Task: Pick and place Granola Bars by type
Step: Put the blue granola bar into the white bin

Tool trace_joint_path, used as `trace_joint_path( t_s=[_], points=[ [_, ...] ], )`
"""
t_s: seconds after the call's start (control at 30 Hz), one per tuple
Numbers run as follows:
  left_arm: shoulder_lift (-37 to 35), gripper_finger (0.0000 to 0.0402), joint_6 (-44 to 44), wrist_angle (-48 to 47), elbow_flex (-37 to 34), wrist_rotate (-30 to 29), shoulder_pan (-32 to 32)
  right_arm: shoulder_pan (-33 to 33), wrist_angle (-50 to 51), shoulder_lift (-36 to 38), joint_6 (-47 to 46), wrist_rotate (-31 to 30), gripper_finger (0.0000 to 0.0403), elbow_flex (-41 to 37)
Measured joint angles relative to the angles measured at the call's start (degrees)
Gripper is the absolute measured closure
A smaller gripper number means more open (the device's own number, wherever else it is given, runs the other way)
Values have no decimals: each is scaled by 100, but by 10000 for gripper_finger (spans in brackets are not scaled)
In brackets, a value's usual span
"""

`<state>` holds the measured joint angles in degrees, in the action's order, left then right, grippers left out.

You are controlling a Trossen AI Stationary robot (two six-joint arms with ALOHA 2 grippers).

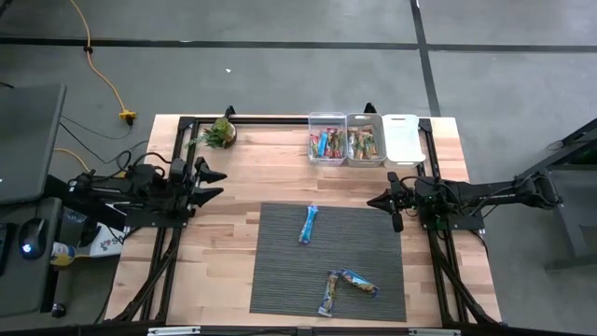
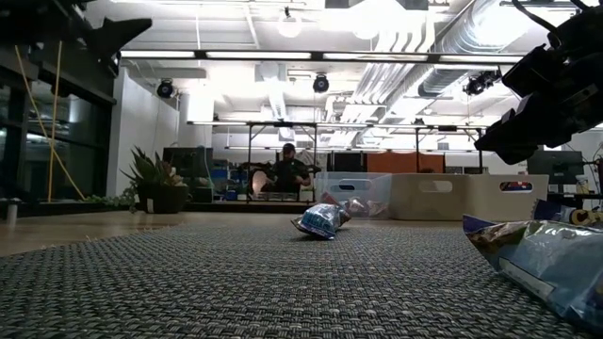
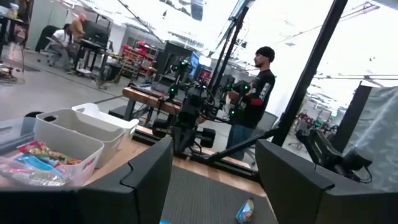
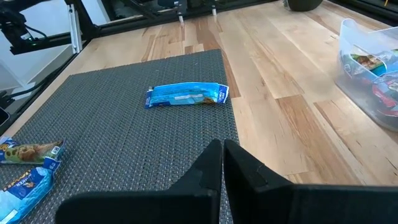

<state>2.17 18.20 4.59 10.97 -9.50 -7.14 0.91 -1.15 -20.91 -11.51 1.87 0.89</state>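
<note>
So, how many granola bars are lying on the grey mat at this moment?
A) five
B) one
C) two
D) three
D: the high view shows three bars on the grey mat: one blue bar alone near the mat's far edge, and a pair, touching at one end, near its front edge, one bar and another.

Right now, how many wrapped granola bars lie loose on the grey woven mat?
3. One bright blue wrapped bar lies alone near the mat's far edge. Two more, a blue wrapped bar and a blue-and-tan wrapped bar, touch near the front edge. None seems hidden.
</note>
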Motion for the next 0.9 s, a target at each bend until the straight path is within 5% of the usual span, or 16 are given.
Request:
trace_joint_path(
  t_s=[0.57, 0.9],
  points=[
    [-179, 174, -597, 929, -920, 747, 0, 1, -3, 0, 0, 2, 402, 0],
    [-181, 174, -935, 574, -1009, 399, 0, 0, -2, 0, 0, 1, 402, 0]
  ],
)
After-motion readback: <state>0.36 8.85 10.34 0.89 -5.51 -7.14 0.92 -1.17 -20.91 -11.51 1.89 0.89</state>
